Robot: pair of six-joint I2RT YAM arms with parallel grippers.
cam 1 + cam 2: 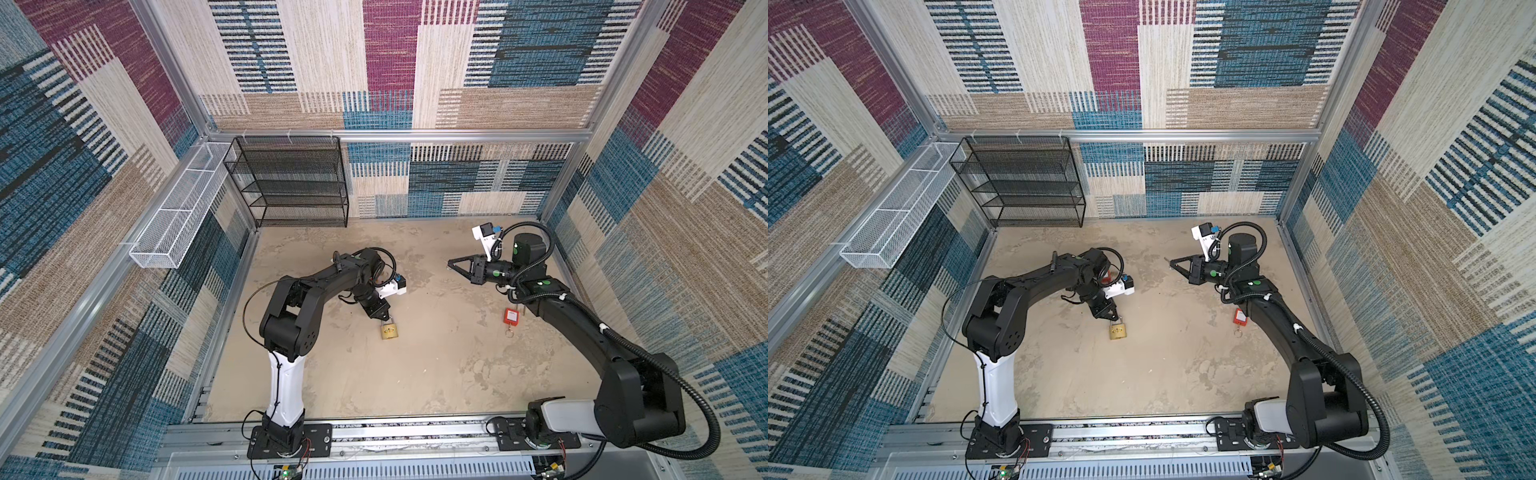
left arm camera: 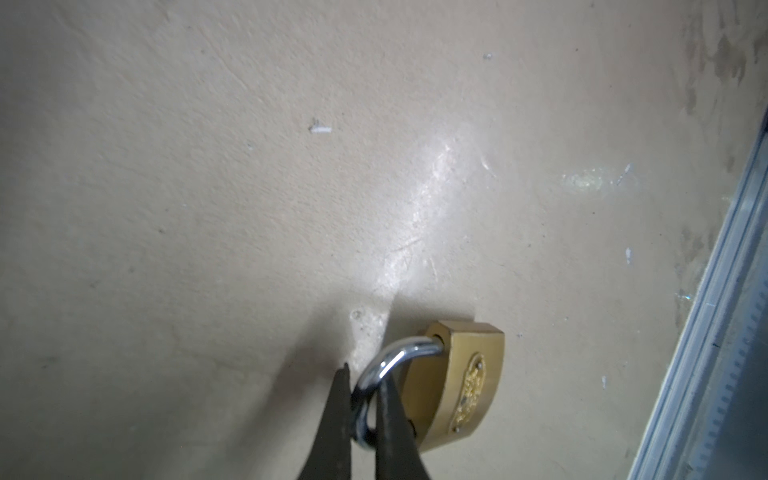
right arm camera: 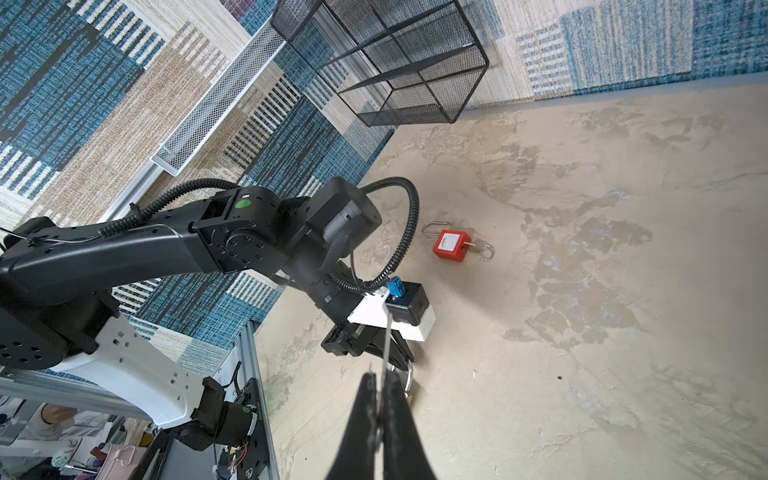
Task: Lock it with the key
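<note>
Brass padlock [image 1: 389,331]: long axis runs top to bottom in both top views, shackle [image 2: 386,361] end uppermost.
Left gripper [image 1: 383,317] jaws are clamped on the shackle; right gripper [image 1: 450,262] pinches the key [image 3: 388,340], pointing left.

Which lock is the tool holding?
The gold padlock: the left tool pinches its silver loop. The two red padlocks lie loose, untouched.

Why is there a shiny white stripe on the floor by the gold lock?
Left wrist view: that stripe is light glaring off the tabletop, and the left gripper casts a dark shadow beside the brass padlock. Both top views: no glare there, just dull, blotchy beige.
</note>
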